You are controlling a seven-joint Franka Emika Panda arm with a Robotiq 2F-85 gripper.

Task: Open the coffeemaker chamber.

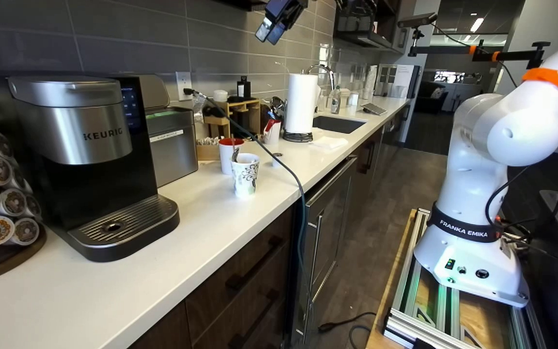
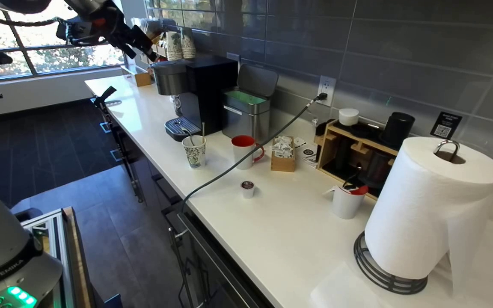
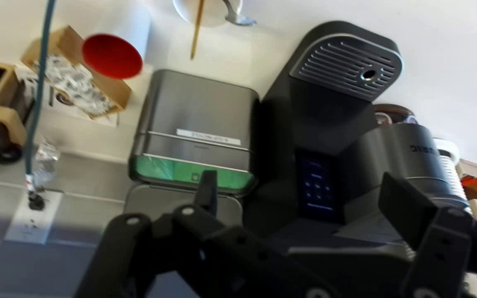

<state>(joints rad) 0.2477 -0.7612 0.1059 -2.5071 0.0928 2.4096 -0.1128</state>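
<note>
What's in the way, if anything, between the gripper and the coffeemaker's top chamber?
Nothing visible stands between the open gripper and the chamber. The metal bin beside the coffeemaker has its lid raised, though, so a low sideways approach might brush it.

One gripper (image 3: 298,184) — one Keurig coffeemaker (image 1: 102,179), one bin (image 1: 175,155); one sink (image 1: 339,124)
</note>
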